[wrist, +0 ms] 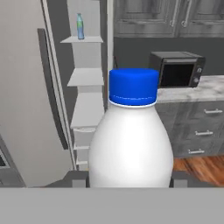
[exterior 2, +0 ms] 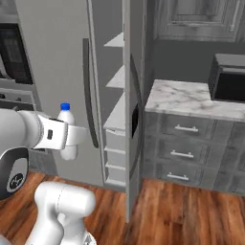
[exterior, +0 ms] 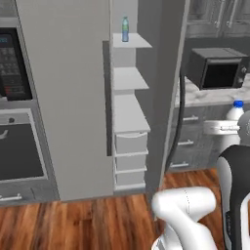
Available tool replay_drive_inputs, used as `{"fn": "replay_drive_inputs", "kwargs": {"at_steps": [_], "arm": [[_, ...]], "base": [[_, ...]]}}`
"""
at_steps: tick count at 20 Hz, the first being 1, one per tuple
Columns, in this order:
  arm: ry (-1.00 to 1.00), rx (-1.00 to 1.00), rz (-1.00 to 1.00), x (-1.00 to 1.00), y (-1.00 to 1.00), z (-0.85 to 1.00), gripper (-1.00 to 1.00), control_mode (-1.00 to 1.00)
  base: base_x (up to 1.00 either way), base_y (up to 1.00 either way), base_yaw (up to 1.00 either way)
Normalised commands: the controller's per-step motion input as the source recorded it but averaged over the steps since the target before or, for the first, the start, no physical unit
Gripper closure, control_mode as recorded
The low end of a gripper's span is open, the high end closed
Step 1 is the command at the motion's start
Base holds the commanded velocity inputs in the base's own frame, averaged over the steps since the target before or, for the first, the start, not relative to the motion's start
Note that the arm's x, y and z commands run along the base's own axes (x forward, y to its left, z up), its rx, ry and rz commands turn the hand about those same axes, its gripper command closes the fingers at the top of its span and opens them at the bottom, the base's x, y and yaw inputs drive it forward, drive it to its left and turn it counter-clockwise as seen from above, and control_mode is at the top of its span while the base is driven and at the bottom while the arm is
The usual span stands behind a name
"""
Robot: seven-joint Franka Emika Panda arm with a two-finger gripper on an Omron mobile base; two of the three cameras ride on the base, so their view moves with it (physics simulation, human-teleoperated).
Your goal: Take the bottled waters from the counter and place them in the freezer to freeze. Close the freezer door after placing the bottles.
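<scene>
My gripper (exterior 2: 72,136) is shut on the pale white bottle with a blue cap (exterior 2: 66,125), holding it upright in the air in front of the freezer (exterior 2: 114,86). From the other side the same bottle (exterior: 235,110) shows at the right edge, in the gripper (exterior: 228,128). In the hand view this bottle (wrist: 131,140) stands close up between the fingertips (wrist: 75,179). The blue bottle with a green cap (exterior: 125,29) stands on the freezer's top shelf (wrist: 80,26). The freezer door (exterior 2: 130,119) stands open, edge-on. The marble counter (exterior 2: 184,98) lies to the right.
A dark microwave (exterior: 217,68) sits on the counter. The wider grey fridge door (exterior: 63,97) is shut, with a wall oven (exterior: 17,146) to its left. Below the freezer's shelves are white drawers (exterior: 130,158). The floor (exterior: 73,224) is wood.
</scene>
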Motion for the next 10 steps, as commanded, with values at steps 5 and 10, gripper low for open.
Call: {"fn": "replay_drive_inputs", "kwargs": {"at_steps": [5,10], "arm": [[0.0,0.0,0.0,0.0,0.0,0.0,1.0,1.0],[0.0,0.0,0.0,0.0,0.0,0.0,1.0,1.0]], "base": [[0.41,1.0,-0.06],[0.67,1.0,-0.17]]}}
